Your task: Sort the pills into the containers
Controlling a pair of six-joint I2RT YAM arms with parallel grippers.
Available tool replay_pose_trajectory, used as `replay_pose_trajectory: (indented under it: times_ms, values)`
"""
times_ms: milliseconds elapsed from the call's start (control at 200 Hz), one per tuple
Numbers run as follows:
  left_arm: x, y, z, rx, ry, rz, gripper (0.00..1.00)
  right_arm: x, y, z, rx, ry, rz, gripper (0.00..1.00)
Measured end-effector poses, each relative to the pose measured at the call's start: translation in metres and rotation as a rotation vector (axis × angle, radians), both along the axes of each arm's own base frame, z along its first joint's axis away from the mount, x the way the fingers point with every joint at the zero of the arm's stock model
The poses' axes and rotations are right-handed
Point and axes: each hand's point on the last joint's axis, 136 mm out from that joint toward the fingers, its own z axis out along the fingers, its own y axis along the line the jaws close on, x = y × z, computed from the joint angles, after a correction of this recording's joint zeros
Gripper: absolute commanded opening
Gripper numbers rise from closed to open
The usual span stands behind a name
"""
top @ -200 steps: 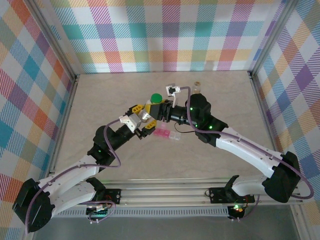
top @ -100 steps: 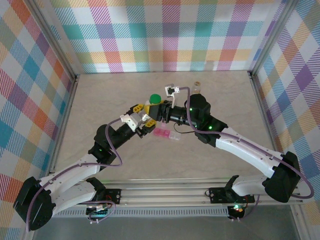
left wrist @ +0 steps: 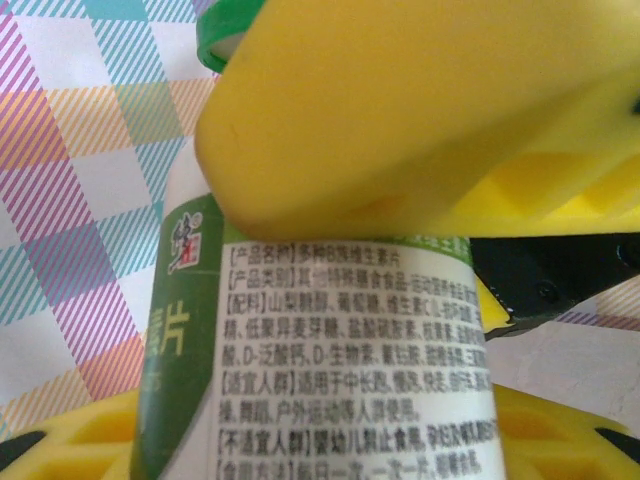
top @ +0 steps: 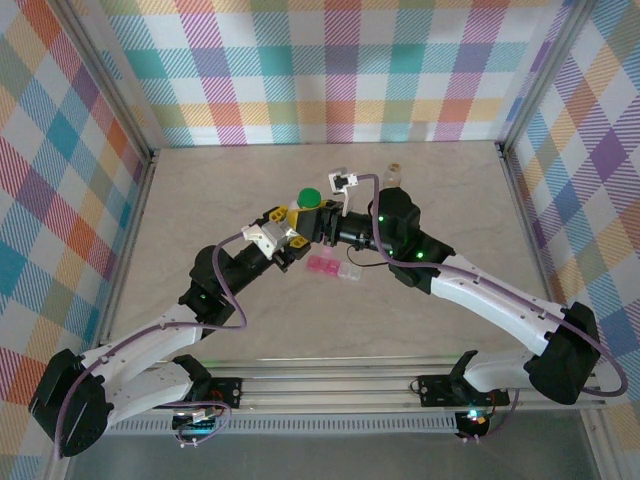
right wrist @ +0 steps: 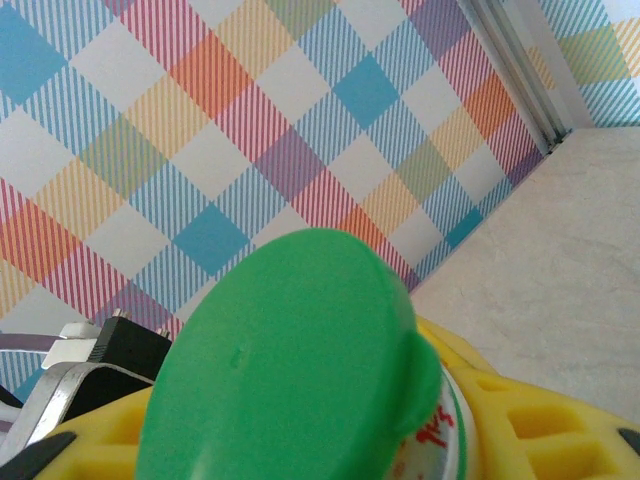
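Just toward 12 o'clock of the surface's middle, my left gripper and right gripper both pinch the white bottle below its green cap, likely bracing it for uncapping, with the pink pill box at its 5 o'clock.

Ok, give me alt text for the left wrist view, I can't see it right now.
Close up, a white bottle with printed label text sits between the yellow fingers of the left gripper, one at lower left and one at lower right. Its green cap peeks out at top left; a plaid wall lies behind.
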Motion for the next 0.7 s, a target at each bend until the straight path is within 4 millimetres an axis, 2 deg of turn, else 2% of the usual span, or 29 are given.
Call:
replay_pose_trajectory:
  times_ms: [115, 175, 370, 455, 510, 565, 700]
  values:
    - [0.0, 0.0, 0.0, 0.0, 0.001, 0.0, 0.15, 0.0, 0.0, 0.0, -0.001, 0.0, -0.002, 0.28]
    - [0.0, 0.0, 0.0, 0.002, 0.002, 0.0, 0.0, 0.0, 0.0, 0.0, -0.002, -0.001, -0.002, 0.33]
    - [0.0, -0.001, -0.002, 0.01, 0.01, -0.005, 0.0, 0.001, -0.002, -0.002, -0.015, 0.0, -0.02, 0.56]
    - [-0.001, -0.001, -0.001, 0.012, 0.005, -0.009, 0.0, 0.001, -0.004, -0.003, -0.03, -0.01, -0.034, 0.59]
    - [-0.001, -0.001, -0.002, 0.015, 0.009, -0.008, 0.0, 0.001, -0.006, -0.004, -0.039, -0.015, -0.042, 0.64]
    - [-0.001, -0.001, -0.004, 0.019, 0.015, -0.007, 0.0, 0.001, -0.009, -0.001, -0.041, -0.025, -0.052, 0.7]
    - [0.0, -0.001, -0.008, 0.031, 0.03, -0.003, 0.0, -0.001, -0.017, 0.007, -0.04, -0.054, -0.075, 0.76]
